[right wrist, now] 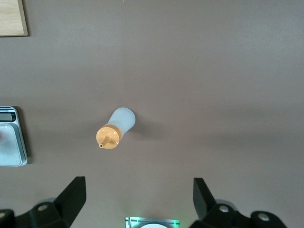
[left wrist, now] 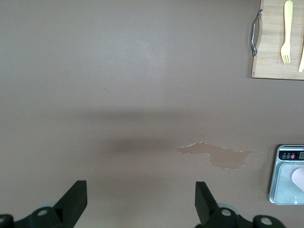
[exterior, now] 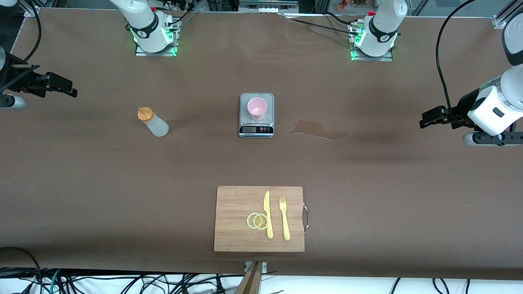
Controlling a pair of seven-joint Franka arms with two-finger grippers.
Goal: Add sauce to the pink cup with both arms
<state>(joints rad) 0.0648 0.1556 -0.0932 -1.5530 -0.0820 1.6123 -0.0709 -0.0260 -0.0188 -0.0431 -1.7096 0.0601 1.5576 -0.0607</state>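
The sauce stands upright on the bench toward the right arm's end, well apart from the pink cup on the scale, so the spread, empty right tool is nearer than the equally spread left tool

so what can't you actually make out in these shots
- Scale display: too small to read in the front view, cut off by the edge in both wrist views.
- Pink cup: whether it holds anything yet; only a sliver shows in the left wrist view.
- Sauce bottle: fill level, its translucent body gives nothing away.
- Stain beside the scale: wet or dry is unclear.
- Left gripper and right gripper: both open over bare table, arms cut off by the frame edges.
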